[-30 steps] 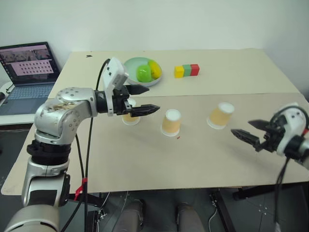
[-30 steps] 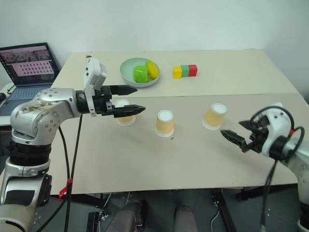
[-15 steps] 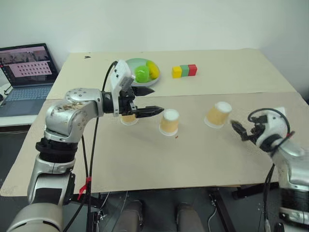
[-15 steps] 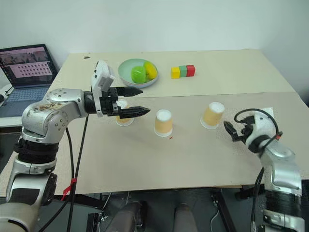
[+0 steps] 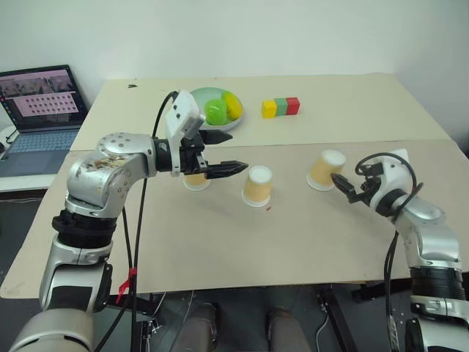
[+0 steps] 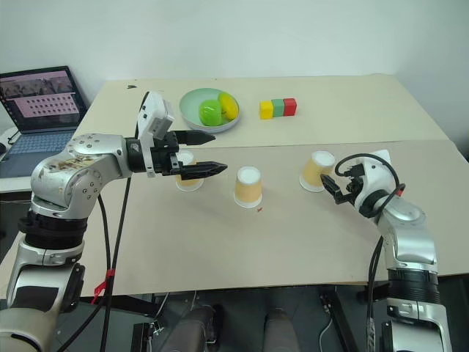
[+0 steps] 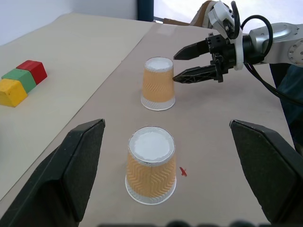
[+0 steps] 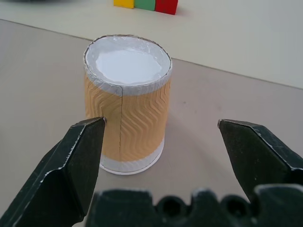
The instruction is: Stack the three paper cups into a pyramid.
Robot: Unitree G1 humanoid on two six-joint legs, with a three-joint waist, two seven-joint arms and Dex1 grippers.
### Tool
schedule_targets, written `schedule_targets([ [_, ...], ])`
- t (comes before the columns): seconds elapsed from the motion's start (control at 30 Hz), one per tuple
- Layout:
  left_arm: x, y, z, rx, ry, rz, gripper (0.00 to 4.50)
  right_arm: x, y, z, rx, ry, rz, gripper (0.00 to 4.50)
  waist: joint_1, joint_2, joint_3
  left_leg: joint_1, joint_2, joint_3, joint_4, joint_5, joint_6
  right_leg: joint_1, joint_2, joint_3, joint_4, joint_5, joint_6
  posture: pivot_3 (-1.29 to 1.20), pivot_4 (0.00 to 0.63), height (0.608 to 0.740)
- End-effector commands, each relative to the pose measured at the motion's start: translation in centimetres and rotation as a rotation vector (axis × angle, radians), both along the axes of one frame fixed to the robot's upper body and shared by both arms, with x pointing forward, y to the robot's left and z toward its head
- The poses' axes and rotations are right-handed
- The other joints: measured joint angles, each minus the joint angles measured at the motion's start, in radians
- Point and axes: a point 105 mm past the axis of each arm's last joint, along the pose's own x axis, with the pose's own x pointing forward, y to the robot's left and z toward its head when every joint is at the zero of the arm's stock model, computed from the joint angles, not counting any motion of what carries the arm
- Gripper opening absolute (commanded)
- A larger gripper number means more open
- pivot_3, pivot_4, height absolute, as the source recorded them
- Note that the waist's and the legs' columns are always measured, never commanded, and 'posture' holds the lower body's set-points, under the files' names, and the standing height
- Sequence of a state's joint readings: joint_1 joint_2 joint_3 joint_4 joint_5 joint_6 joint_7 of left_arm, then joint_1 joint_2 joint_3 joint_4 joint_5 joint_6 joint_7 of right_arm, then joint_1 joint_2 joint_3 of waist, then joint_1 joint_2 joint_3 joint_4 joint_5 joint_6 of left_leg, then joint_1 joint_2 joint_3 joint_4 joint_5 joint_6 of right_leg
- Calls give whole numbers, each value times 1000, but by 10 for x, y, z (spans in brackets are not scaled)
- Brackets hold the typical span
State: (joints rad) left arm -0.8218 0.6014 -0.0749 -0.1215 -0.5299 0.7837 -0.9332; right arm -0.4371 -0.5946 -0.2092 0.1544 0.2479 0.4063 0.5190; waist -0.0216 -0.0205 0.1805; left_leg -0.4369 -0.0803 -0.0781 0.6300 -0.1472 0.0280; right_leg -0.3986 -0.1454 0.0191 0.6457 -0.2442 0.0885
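Three paper cups are seen upside down on the counter, in a loose row across its middle, each one apart from the others. The left cup (image 6: 188, 178) stands nearest to the left edge, partly hidden behind the left gripper (image 6: 206, 152). The middle cup (image 6: 248, 186) stands near the centre of the counter, with a small red mark on the surface just beside its base. The right cup (image 6: 316, 169) stands toward the right edge.

No cup is placed against another, and none is put on top of another, so it is judged that the pyramid is not yet begun. All the building is left: two cups are to be brought side by side as a base, and the third is to be set on them.

The left gripper is held above the counter near the left cup, and its jaws are spread wide with nothing between them. The right gripper (image 6: 334, 188) is close beside the right cup, at the side facing the right edge. Its jaws are also spread, and in the right wrist view the cup is seen between the two fingers (image 8: 80, 161), not yet pinched. It is judged that the step in hand is the taking of this right cup.

Toward the far edge a green bowl (image 6: 192, 119) with a green fruit and a yellow fruit is seen, and a row of coloured cubes (image 6: 278, 108). They are well apart from the cups.
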Motion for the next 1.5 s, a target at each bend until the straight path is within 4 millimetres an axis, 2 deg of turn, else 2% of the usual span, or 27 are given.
schedule_targets([
  [0.03,-4,0,11,-10,-56,-6,4500,12,9,18,-6,-76,25,4431,0,0,0,0,0,0,0,0,0,0,0,0,0,0,0,0,150,740],
  [0.17,-4,-2,11,-12,-55,-12,4500,26,17,22,-5,-83,51,4431,-2,0,0,0,0,0,0,0,0,0,0,0,0,0,0,0,150,740],
  [0.63,-5,-1,11,-13,-64,3,4500,50,40,22,12,-86,119,4431,-4,0,0,0,0,0,-1,0,0,-1,0,0,0,0,0,0,150,740],
  [1.03,-6,-3,8,-14,-57,-6,4500,57,40,30,48,-128,97,4431,-17,0,0,0,-1,0,-1,0,0,-1,0,0,0,0,0,0,150,740],
  [1.13,-8,-6,4,-4,-52,-23,4500,57,39,32,46,-140,90,3748,-20,0,0,0,0,0,-1,0,0,-2,0,0,0,0,0,0,150,740],
  [1.2,-8,-7,3,-3,-52,-25,4500,57,37,33,36,-147,77,2968,-20,0,0,0,0,0,-2,0,0,-2,0,0,0,0,0,0,150,740],
  [1.43,-8,-8,2,-6,-50,-33,4500,49,32,36,37,-155,66,2968,-20,0,0,0,-1,0,-2,0,-1,-2,0,1,0,0,0,0,150,740],
  [1.5,-8,-9,1,-4,-49,-35,4500,43,32,43,58,-169,79,2968,-20,0,0,0,-1,0,-2,0,0,-2,0,1,0,0,0,0,150,740],
])
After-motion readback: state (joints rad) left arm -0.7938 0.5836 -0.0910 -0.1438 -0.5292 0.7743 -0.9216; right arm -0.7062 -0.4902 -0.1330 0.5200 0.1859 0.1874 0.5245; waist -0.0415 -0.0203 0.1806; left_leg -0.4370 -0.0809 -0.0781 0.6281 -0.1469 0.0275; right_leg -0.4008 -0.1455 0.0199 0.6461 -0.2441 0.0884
